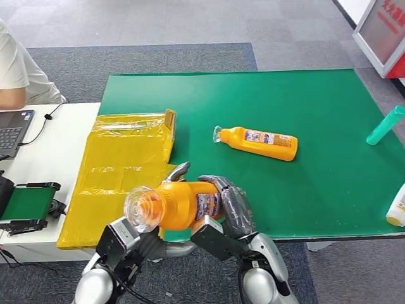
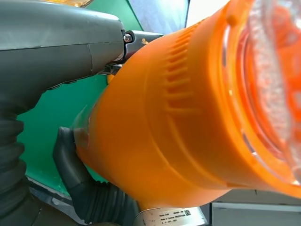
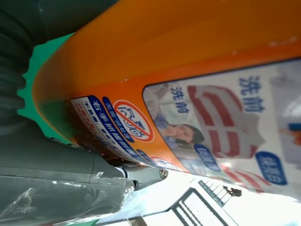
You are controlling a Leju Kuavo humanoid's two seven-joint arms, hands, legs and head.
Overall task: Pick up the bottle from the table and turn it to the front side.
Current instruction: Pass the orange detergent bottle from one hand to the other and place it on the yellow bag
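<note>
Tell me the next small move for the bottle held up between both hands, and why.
Probably roll the held bottle a little further about its long axis. It is off the green mat, lying sideways, with the left hand near its clear cap and the right hand at its base. The label shows only at the side in the head view, so the front likely isn't facing forward yet.

Gripping an orange detergent bottle close against the grey thumb of the right robot hand, printed label facing the lens; green worktop peeking beside the bottle's base.
</note>
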